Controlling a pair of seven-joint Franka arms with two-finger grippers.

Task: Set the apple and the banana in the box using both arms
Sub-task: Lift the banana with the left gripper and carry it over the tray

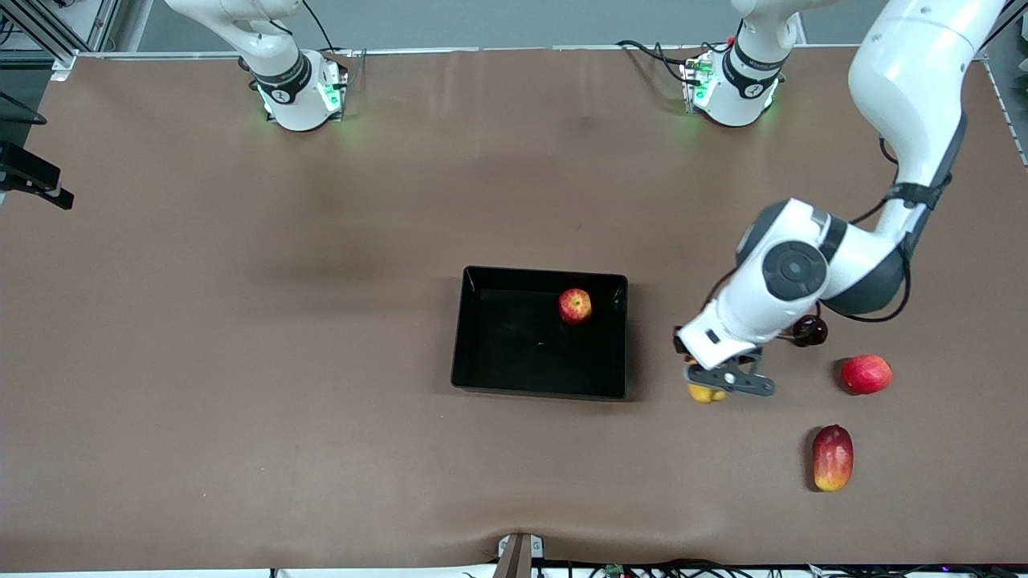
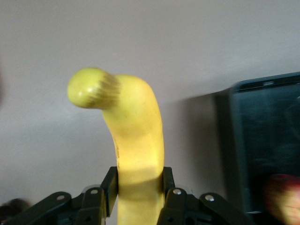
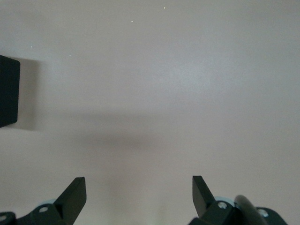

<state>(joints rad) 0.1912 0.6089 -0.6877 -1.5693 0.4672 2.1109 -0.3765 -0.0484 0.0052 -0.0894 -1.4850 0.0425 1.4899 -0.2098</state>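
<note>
The yellow banana (image 2: pixel 138 136) is clamped between my left gripper's (image 2: pixel 139 180) black fingers, which are shut on it. In the front view the banana (image 1: pixel 705 393) peeks out under the left gripper (image 1: pixel 719 385), beside the black box (image 1: pixel 538 274) toward the left arm's end of the table. The red apple (image 1: pixel 575 306) lies inside the box toward that same end. The left wrist view shows the box (image 2: pixel 262 140) and the apple (image 2: pixel 283 197) too. My right gripper (image 3: pixel 139 187) is open over bare table, with a box corner (image 3: pixel 8 91) at the edge of its view.
Toward the left arm's end lie a pinkish-red round fruit (image 1: pixel 866 374), a red-and-yellow mango-like fruit (image 1: pixel 832 457) nearer the front camera, and a small dark fruit (image 1: pixel 809 330) partly under the left arm. The right arm waits near its base (image 1: pixel 297 88).
</note>
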